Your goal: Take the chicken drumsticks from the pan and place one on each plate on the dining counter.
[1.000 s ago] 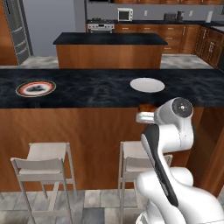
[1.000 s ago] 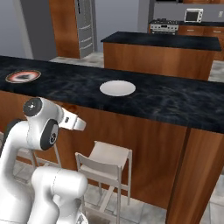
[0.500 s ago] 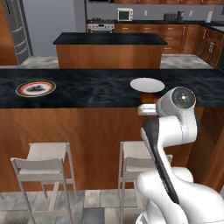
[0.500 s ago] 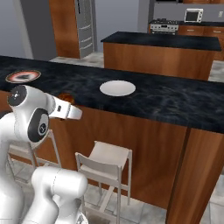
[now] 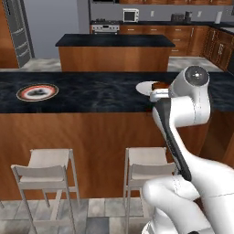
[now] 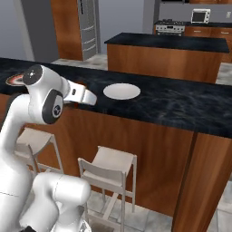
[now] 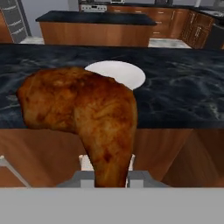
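Note:
A reddish-brown chicken drumstick (image 7: 87, 113) looms large in the hand view, and my gripper (image 7: 106, 168) is shut on its narrow end. Just beyond it an empty pale plate (image 7: 120, 72) lies on the black marbled dining counter (image 7: 183, 92). In the left base view my hand (image 5: 157, 95) is at the counter's near edge, beside that empty plate (image 5: 145, 87), with the drumstick (image 5: 161, 85) just showing. Far left on the counter, a second plate (image 5: 37, 92) is empty, with a dark design at its centre. The right base view shows the pale plate (image 6: 121, 91) to the right of my gripper (image 6: 90, 99). The pan is out of view.
Two pale stools (image 5: 45, 167) (image 5: 148, 164) stand against the counter's reddish-brown wood front. Behind the counter is a black-topped island (image 5: 114, 43), and cabinets with a stove and microwave (image 5: 131, 15) line the back wall.
The arm has lifted the drumstick from below the counter top up to its near edge and carried it toward the pale plate. The gripper stays shut.

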Robot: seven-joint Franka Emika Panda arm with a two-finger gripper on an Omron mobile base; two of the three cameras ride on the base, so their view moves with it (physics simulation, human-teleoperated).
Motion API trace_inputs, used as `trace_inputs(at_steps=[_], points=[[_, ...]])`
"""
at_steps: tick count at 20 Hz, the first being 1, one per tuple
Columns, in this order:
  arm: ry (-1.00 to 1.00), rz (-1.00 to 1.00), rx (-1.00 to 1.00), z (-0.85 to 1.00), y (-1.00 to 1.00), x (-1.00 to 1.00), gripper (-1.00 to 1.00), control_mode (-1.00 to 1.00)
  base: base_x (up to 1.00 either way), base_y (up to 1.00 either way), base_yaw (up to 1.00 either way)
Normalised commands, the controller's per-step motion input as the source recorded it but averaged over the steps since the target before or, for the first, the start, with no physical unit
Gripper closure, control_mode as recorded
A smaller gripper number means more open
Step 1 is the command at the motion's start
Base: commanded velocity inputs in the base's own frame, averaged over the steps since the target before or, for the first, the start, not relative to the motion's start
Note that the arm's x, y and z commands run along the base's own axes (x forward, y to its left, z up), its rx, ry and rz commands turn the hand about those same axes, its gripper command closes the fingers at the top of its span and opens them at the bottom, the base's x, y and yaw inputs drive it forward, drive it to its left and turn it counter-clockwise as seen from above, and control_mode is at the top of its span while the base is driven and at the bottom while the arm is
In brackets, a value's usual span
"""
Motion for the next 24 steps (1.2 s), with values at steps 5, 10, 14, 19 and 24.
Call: trace_inputs(at_steps=[5, 10, 14, 19, 24], points=[[0.0, 0.0, 0.0, 0.03, -0.34, 0.78, 1.0, -1.0, 0.0, 0.0, 0.0], [0.0, 0.0, 0.0, 0.0, -0.29, 0.88, 1.0, -1.0, 0.0, 0.0, 0.0], [0.05, 0.02, 0.02, -0.03, -0.22, 0.92, 1.0, -1.0, 0.0, 0.0, 0.0], [0.06, 0.07, 0.03, -0.08, -0.2, 0.87, 1.0, -1.0, 0.0, 0.0, 0.0], [0.0, 0.22, 0.01, -0.32, -0.07, 0.36, 1.0, -1.0, 0.0, 0.0, 0.0]])
